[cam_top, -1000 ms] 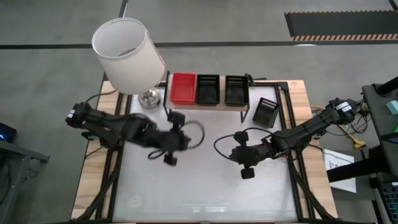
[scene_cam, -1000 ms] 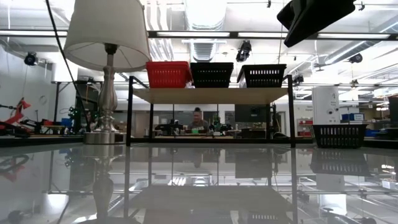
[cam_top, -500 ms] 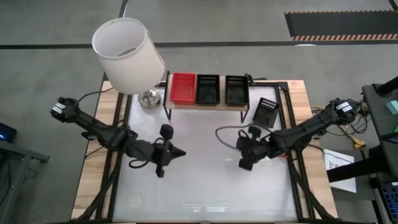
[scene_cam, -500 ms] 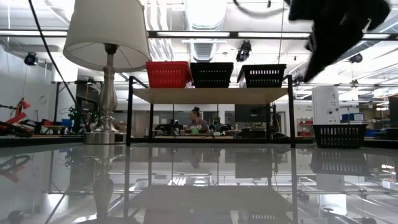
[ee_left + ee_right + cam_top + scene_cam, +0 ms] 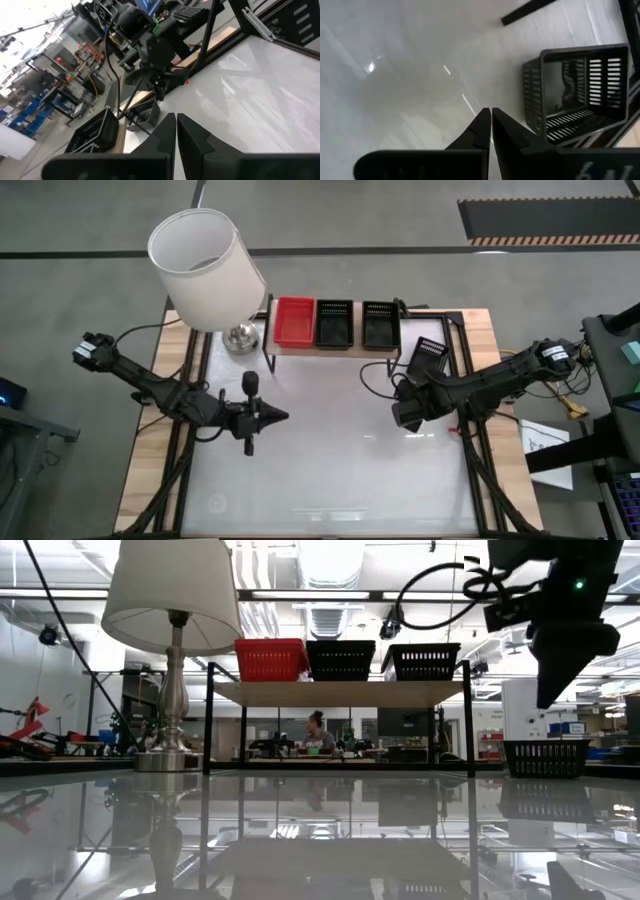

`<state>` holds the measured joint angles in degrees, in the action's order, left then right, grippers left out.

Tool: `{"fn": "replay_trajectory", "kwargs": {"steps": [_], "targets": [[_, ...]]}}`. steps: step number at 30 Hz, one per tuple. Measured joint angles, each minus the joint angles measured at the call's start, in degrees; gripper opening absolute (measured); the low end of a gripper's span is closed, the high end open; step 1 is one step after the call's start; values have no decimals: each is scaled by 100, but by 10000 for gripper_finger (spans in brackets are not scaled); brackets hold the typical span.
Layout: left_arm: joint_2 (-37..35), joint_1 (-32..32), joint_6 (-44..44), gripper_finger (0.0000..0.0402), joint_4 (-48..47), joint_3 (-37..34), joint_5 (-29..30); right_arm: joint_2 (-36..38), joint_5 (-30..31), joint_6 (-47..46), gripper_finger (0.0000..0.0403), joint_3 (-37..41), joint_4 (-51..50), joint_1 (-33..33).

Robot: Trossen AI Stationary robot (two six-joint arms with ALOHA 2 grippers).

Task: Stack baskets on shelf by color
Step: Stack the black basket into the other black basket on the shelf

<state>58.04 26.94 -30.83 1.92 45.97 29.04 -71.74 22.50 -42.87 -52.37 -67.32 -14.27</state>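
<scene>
Shelf [image 5: 330, 348] at table's far edge carries three baskets in row: red basket [image 5: 294, 322] nearest lamp [image 5: 205, 270], then two black baskets [image 5: 333, 324], [image 5: 380, 324]. Contents not discernible. Fourth black basket [image 5: 430, 360] sits on table beside shelf, appears empty in right wrist view [image 5: 580, 90]. Right gripper [image 5: 408, 414] near it, clenched, grasping nothing. Left gripper [image 5: 280, 417] over mid-table, clenched, empty.

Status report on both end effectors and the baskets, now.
Left end effector shut, empty, mid-table. Right end effector shut, empty, beside loose black basket. Red basket, two black on shelf. Nothing in the way.
</scene>
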Motion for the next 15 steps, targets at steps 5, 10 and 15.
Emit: {"fn": "replay_trajectory", "kwargs": {"steps": [5, 10, 15], "targets": [[-227, -5, -136, 0, 247, -233, 0, 8, 4, 289, 9, 77, -3, 134], [-342, -23, -150, 0, 410, -455, -2, 16, -235, 369, 23, 80, 4, 299], [-342, -33, -166, 0, 407, -571, 0, 59, -522, 360, 69, 88, -14, 437]]}}
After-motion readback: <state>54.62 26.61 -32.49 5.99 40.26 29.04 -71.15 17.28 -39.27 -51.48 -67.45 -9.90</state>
